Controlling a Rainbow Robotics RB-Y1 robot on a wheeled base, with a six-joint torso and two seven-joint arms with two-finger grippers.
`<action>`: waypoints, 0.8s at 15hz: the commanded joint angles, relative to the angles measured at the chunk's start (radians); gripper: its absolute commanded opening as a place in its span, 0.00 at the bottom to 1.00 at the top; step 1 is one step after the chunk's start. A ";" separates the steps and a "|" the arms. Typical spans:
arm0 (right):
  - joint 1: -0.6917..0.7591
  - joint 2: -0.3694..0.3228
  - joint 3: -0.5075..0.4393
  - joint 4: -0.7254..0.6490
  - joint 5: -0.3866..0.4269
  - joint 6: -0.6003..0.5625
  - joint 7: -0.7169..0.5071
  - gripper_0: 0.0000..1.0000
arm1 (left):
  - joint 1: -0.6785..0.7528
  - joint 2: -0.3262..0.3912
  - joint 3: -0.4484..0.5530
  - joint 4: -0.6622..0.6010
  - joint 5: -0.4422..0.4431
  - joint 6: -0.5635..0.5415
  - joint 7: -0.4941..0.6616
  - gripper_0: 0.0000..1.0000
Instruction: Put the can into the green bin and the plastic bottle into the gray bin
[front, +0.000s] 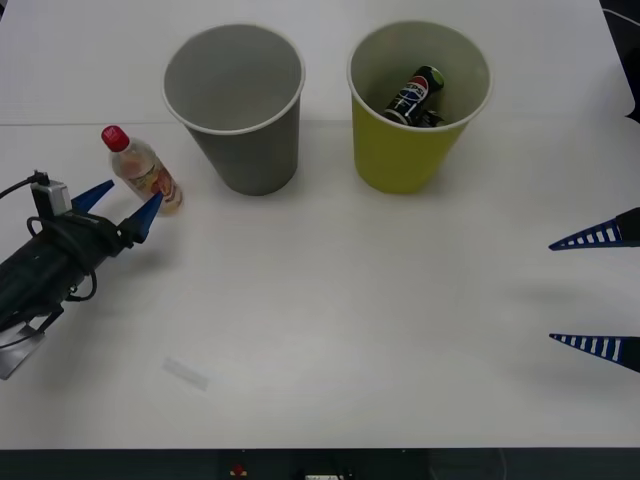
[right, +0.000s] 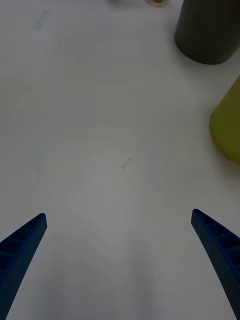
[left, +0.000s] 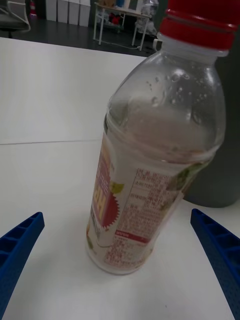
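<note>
Left gripper (front: 126, 211): fingers spread wide, holding nothing, tips either side of the plastic bottle.
Plastic bottle (front: 143, 170): upright on the white table (front: 330, 330), red cap, orange-and-white label; print too small to read, possibly Korean.
Gray bin (front: 236, 110): just right of bottle.
Green bin (front: 415, 110): Pepsi can (front: 414, 95) inside, tilted.
Right gripper (front: 595, 292): fully open, empty, at table's right edge.

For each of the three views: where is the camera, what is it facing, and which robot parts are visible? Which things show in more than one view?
Front: above the arms, looking down at the table; left gripper, right gripper.
Left wrist: low, facing the plastic bottle between its open fingers.
Right wrist: over the table, open fingers.
Shared: plastic bottle, gray bin, green bin.
</note>
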 joint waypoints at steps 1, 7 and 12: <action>0.000 0.000 0.000 0.000 0.000 0.000 0.000 1.00 | -0.056 -0.048 -0.001 0.060 -0.009 0.000 -0.001 1.00; 0.000 0.000 0.000 0.000 0.000 0.000 0.000 1.00 | -0.105 -0.087 -0.002 0.081 -0.011 0.046 -0.001 1.00; 0.000 0.000 0.000 0.000 0.000 0.000 0.000 1.00 | -0.106 -0.087 -0.001 0.078 -0.024 0.046 -0.001 0.00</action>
